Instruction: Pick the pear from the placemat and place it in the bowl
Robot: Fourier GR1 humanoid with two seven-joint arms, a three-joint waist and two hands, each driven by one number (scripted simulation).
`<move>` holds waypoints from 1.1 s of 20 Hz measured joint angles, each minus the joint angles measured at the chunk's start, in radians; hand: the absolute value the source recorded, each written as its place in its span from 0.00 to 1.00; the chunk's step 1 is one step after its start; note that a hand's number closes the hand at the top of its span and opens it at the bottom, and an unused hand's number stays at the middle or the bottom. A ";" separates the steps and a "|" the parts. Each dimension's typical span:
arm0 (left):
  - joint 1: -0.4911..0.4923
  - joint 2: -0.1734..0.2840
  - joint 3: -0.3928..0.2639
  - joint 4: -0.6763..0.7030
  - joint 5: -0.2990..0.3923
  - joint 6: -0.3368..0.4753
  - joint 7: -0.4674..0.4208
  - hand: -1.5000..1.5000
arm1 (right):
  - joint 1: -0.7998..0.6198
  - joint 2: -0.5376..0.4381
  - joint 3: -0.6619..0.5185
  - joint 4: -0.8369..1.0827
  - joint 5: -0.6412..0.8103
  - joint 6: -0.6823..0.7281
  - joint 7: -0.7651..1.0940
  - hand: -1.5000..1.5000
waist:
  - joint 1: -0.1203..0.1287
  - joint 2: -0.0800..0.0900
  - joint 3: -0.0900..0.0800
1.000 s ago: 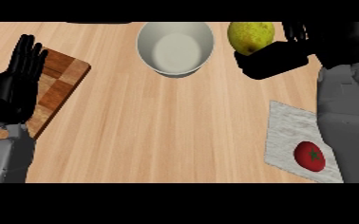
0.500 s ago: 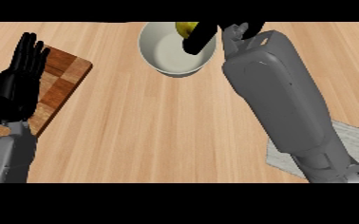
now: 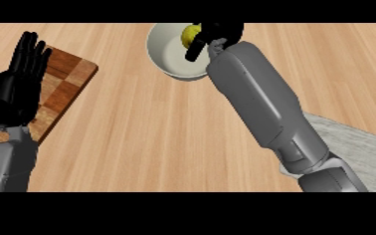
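The white bowl stands at the counter's far edge, in the middle. A yellow-green pear is inside its upper right part, only partly showing. My right hand reaches over the bowl's right rim with its fingers curled round the pear. Whether the pear touches the bowl's bottom cannot be told. The grey placemat lies at the lower right, mostly hidden by my right forearm. My left hand is open at the left edge, fingers up, holding nothing.
A wooden chequered cutting board lies at the left under my left hand. My right forearm crosses the counter diagonally from the lower right to the bowl. Bare wooden counter spans the middle.
My right hand has carried the pear leftward from beside the bowl to inside its rim. The forearm now covers the placemat and the red fruit on it. The left hand has not moved.
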 measured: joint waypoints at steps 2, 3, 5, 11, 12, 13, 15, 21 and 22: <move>-0.006 0.001 -0.001 -0.008 0.005 -0.004 0.008 0.50 | -0.007 0.008 -0.023 0.079 -0.003 -0.065 -0.007 0.00 | 0.004 0.002 0.000; 0.002 0.006 0.005 -0.009 0.013 -0.015 0.004 0.50 | -0.003 0.010 -0.031 0.110 -0.011 -0.101 -0.018 0.00 | 0.007 0.003 0.000; -0.006 -0.002 -0.003 -0.009 0.004 -0.007 0.004 0.50 | 0.006 0.014 -0.052 0.164 -0.042 -0.170 -0.060 0.00 | 0.013 0.006 0.000; -0.015 -0.003 -0.003 0.016 0.005 -0.018 -0.009 0.50 | 0.034 0.019 -0.105 0.226 -0.172 -0.369 -0.235 0.00 | 0.021 0.009 0.001; -0.018 -0.001 0.002 0.017 0.008 -0.019 -0.008 0.50 | 0.041 0.019 -0.110 0.227 -0.185 -0.409 -0.267 0.00 | 0.021 0.009 0.001; -0.020 -0.002 0.003 0.024 0.007 -0.017 -0.011 0.50 | 0.043 0.020 -0.111 0.220 -0.193 -0.448 -0.291 0.00 | 0.017 0.007 0.001; -0.023 -0.009 0.001 0.025 -0.001 -0.007 -0.019 0.50 | 0.044 0.018 -0.124 0.230 -0.197 -0.535 -0.337 0.00 | 0.014 0.007 0.001; 0.005 0.001 0.017 0.013 -0.001 -0.008 -0.017 0.50 | 0.073 -0.007 -0.177 0.196 -0.208 -0.710 -0.402 0.00 | -0.013 -0.004 0.001; 0.014 -0.007 0.014 0.007 -0.005 -0.002 -0.020 0.50 | 0.086 -0.017 -0.189 0.186 -0.213 -0.725 -0.411 0.00 | -0.017 -0.005 0.001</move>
